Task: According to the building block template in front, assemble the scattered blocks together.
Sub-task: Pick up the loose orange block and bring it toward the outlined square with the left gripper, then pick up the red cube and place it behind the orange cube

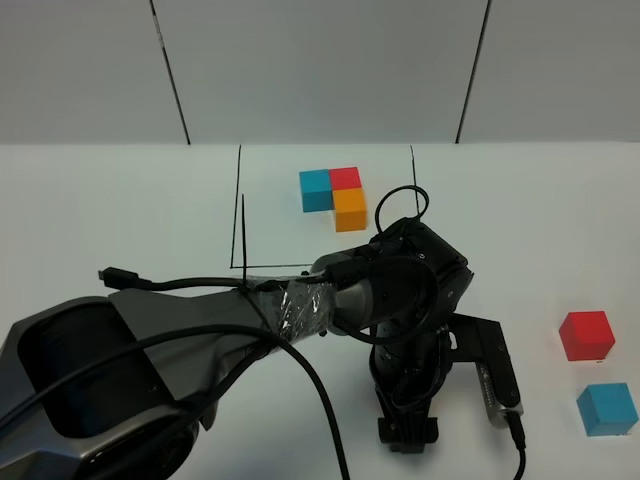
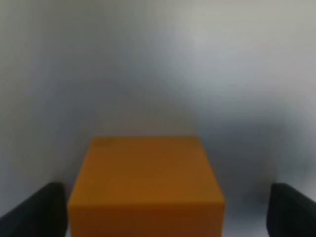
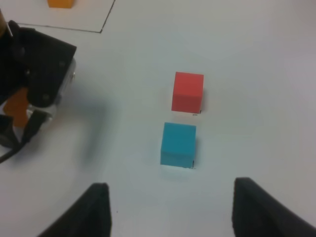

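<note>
Here, the white table (image 1: 120,200) fills the exterior high view, with a pale panelled wall (image 1: 320,60) behind it.

My left arm (image 1: 150,340) is the largest body on the table. It reaches from the near left corner to the middle, cables running along it, and its wrist is turned downward.

My left gripper (image 2: 165,186) stands over the orange cube (image 2: 145,182). Its two dark fingers (image 2: 34,212) are spread wide, one on each side, and pale table shows between each finger and the cube, so nothing is pinched. In the exterior high view this cube is hidden beneath the wrist. The right wrist view shows only a patch of orange under the left arm's end.

My right gripper (image 3: 170,183) hangs above the table's right side, its fingers likewise held apart with bare table between them.

The building block template (image 1: 335,197) lies on the far side of the table, inside a thin black drawn rectangle (image 1: 240,200). It is a blue, red and orange trio joined in an L.

Of the scattered blocks, the red cube (image 1: 585,335) and the light blue cube (image 1: 607,409) sit at the right. They are near each other but apart, red farther back and blue nearer, and both are well apart from the orange cube.
</note>
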